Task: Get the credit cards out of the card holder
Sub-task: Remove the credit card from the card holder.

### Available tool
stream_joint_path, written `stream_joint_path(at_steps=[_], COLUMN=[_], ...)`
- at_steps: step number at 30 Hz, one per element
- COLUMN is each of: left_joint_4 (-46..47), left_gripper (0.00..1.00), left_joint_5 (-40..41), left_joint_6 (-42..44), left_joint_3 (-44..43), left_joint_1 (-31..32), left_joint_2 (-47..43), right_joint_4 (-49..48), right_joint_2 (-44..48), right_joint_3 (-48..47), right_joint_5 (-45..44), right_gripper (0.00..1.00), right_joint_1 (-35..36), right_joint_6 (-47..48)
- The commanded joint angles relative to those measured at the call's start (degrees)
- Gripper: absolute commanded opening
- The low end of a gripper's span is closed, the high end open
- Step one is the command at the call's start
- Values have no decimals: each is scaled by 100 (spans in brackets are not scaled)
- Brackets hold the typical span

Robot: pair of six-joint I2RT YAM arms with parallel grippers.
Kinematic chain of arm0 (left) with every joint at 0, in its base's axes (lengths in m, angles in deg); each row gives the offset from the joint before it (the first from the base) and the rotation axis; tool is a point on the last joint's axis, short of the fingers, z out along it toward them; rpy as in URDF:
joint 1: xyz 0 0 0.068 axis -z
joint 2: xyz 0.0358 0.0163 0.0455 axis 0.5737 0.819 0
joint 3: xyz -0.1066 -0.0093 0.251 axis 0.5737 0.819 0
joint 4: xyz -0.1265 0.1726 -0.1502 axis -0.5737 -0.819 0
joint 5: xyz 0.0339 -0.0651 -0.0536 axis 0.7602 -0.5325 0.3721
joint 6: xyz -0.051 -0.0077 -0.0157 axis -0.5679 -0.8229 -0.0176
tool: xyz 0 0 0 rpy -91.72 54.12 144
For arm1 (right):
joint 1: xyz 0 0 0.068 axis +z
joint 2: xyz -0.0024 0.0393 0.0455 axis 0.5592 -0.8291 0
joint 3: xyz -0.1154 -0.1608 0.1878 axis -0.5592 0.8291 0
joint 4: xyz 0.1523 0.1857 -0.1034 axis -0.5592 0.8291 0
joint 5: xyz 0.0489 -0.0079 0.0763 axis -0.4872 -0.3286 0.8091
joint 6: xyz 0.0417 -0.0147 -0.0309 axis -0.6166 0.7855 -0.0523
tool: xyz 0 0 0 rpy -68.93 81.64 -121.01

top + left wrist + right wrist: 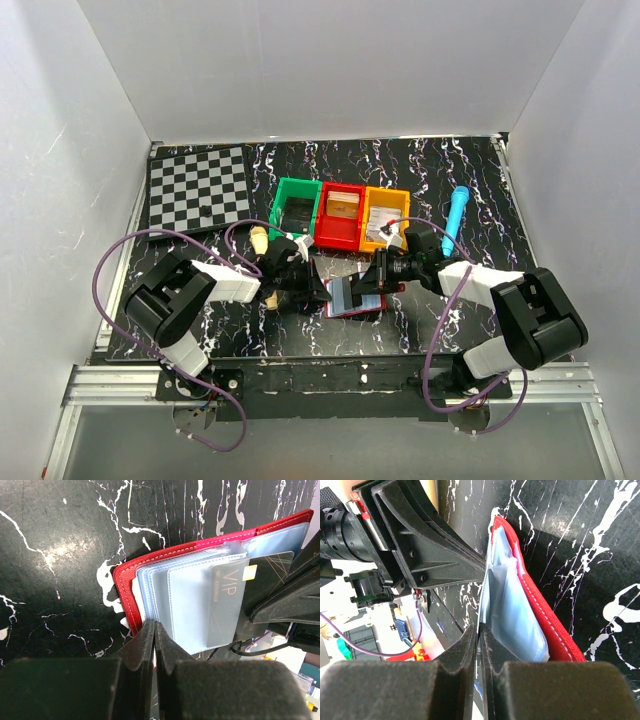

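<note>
Left jaws clamp shut on the card holder (180, 597); opposite them, right jaws, nearly closed, pinch its VIP card (265, 575).

walls: plain white panels, back wall (330, 60) at 12 o'clock, left wall (60, 200) at 9, right wall (590, 150) at 3 | table (400, 160): black, white marble veining, soft glare | aluminium rail (100, 384): 6 o'clock edge | floor (330, 440): grey, below rail | light: even
</note>
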Motion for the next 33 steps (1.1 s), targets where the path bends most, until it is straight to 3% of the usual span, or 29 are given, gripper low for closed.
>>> stream_joint_path(at_steps=[1,4,29,31,33], left_joint_4=[-306,-306,-385,-393,-446], left_gripper=[0,0,0,6,21], left_joint_5=[313,322,331,322,339], left_joint_6=[104,113,192,192,218], left_joint_3=[152,152,134,108,82], left_joint_1=[48,48,57,57,48], left_joint_2=[-27,-54,-352,-405,-519], right_joint_4=[-81,-29,2308,2519,2730], right_joint_2=[223,249,970,1066,1189], right_joint_3=[20,-7,-692,-753,-832], right_joint_5=[87,52,-958,-1046,-1160], right_gripper=[10,2,1,1,1], right_joint_1=[-23,-31,-75,-84,-75], right_joint_6=[76,76,1043,1113,1175])
